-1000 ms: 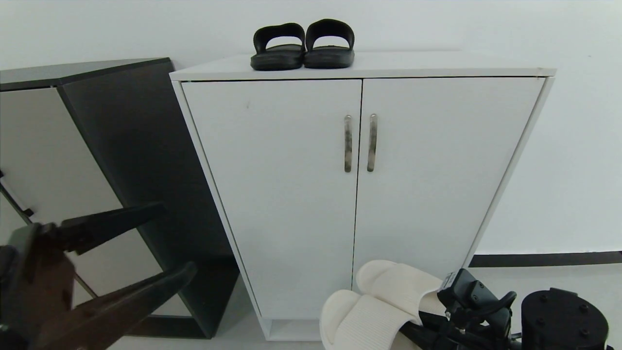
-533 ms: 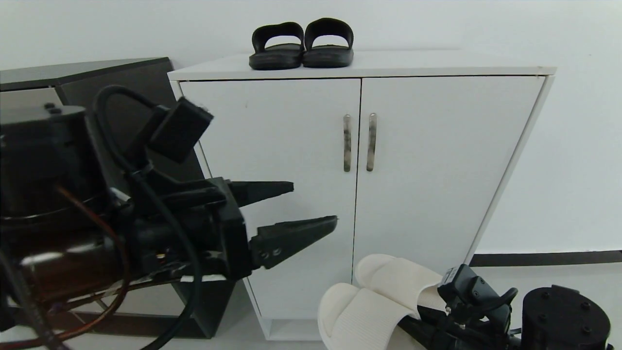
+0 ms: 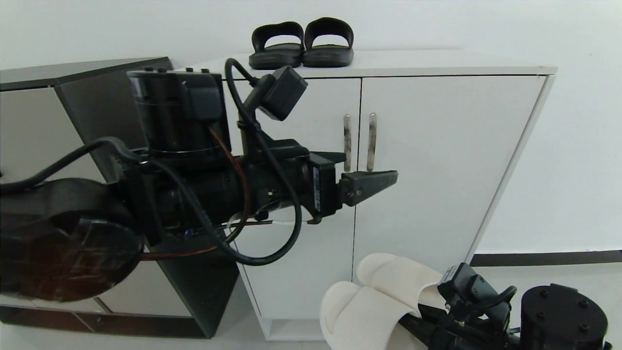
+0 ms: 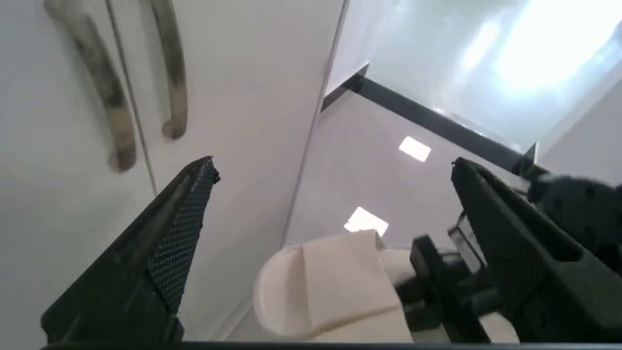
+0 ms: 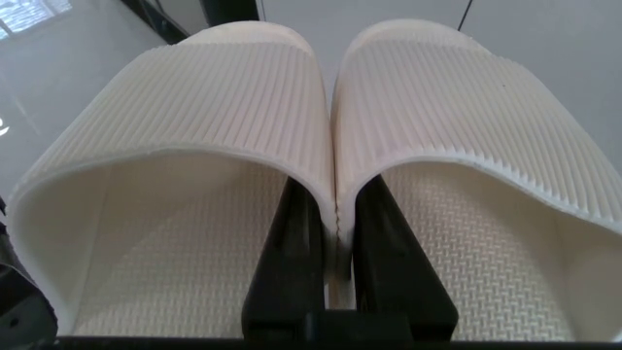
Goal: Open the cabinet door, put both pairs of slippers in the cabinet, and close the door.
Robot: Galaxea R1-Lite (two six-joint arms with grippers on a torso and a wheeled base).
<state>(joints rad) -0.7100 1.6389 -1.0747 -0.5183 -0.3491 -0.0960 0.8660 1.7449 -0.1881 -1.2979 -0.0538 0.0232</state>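
Cabinet (image 3: 437, 64) white, smooth, boxy, doors (image 3: 437, 170) shut, two slim dull metal handles (image 3: 371, 141) at the middle, black slippers (image 3: 301, 46) matte, paired on its top, cream slippers (image 3: 374, 306) ribbed, pinched together by right gripper (image 5: 335, 209) low before it, left gripper (image 4: 332, 170) spread wide near handles.

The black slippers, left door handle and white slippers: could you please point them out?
black slippers (image 3: 279, 61), head view, toe edge.
left door handle (image 3: 347, 143), head view, mid-bar.
white slippers (image 5: 243, 107), right wrist view, ribbed strap.
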